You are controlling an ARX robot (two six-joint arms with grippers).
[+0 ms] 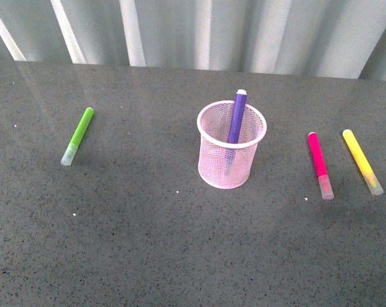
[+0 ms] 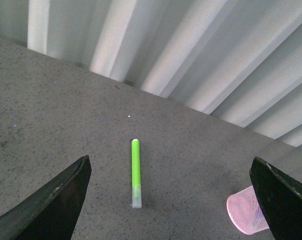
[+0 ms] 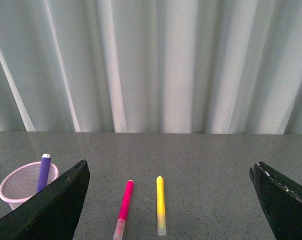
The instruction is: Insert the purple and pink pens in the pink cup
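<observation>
1. dark purple marker pen stands tilted inside the pale pink round wire-mesh cup on the grey counter;
2. magenta-pink marker pen lies flat on the counter, right of the cup, just beside a yellow pen;
3. left end effector and right end effector both gape wide, holding nothing

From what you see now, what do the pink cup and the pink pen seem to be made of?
The pink cup looks like painted metal wire mesh with a matte finish: a fine see-through grid under a solid rim. The pink pen is probably plastic: a smooth magenta barrel and a frosted, translucent cap.
</observation>
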